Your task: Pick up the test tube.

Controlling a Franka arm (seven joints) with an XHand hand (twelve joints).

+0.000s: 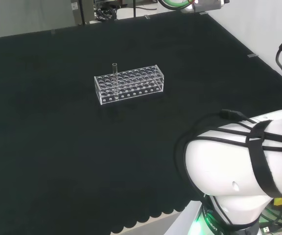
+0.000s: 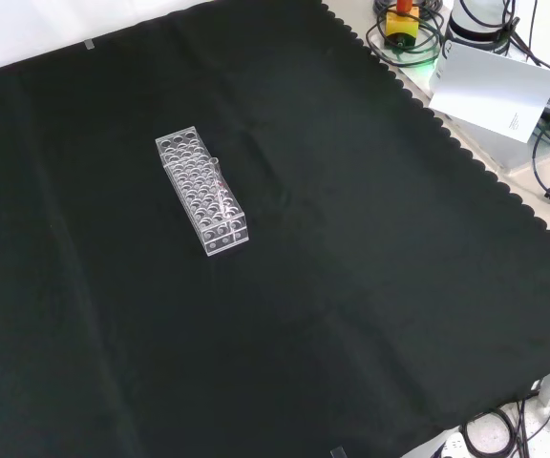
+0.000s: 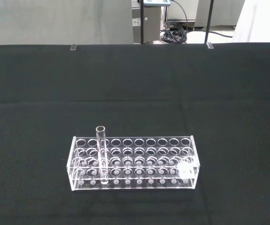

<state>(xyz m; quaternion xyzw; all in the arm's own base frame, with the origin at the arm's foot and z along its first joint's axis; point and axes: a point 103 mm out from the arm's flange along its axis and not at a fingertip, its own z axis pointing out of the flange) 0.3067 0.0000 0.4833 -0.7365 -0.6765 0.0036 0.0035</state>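
Observation:
A clear test tube (image 1: 115, 74) stands upright in a clear plastic rack (image 1: 131, 84) with several rows of holes, on the black cloth. In the head view the tube is near the rack's left end. The front view has the rack (image 2: 200, 189) lying at a slant left of the middle, with the tube (image 2: 220, 181) along its right side. From the wrist view the rack (image 3: 134, 162) is some way off, and the tube (image 3: 101, 151) rises from a hole near one end. The arm's white links (image 1: 244, 171) fill the head view's lower right.
Black cloth covers the bench, with a scalloped edge (image 2: 466, 153) at the front view's right. Beyond that edge lie cables, a white card (image 2: 493, 91) and a yellow and red button (image 2: 401, 19). A metal stand and cables show past the cloth's far edge (image 3: 149, 21).

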